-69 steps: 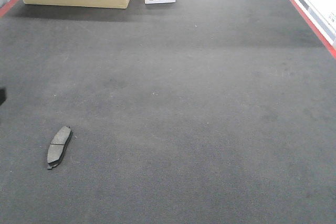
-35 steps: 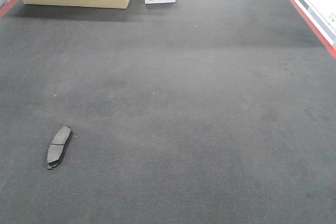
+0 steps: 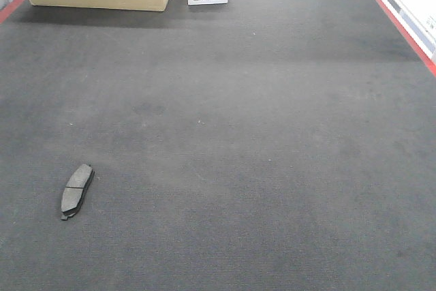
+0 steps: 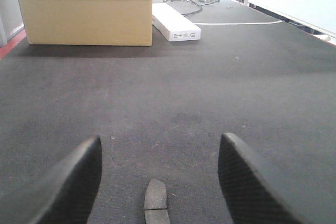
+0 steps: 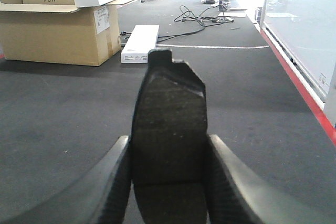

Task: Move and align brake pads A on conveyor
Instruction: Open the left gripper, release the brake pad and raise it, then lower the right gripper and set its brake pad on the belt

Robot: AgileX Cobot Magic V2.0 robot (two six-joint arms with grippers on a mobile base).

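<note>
1. The lying brake pad (image 3: 76, 191) is a curved grey oblong with a groove across its middle. It rests flat, friction face up, on the near-left part of the conveyor (image 3: 259, 134). Its long axis points away down the belt.
2. The held brake pad (image 5: 168, 119) stands on end, pinched at its sides by the right gripper (image 5: 169, 182). A dark face is towards the wrist camera and a notched tab is on top.
3. The conveyor is a wide, flat, dark grey felt-like belt with thin red edge strips.
</note>
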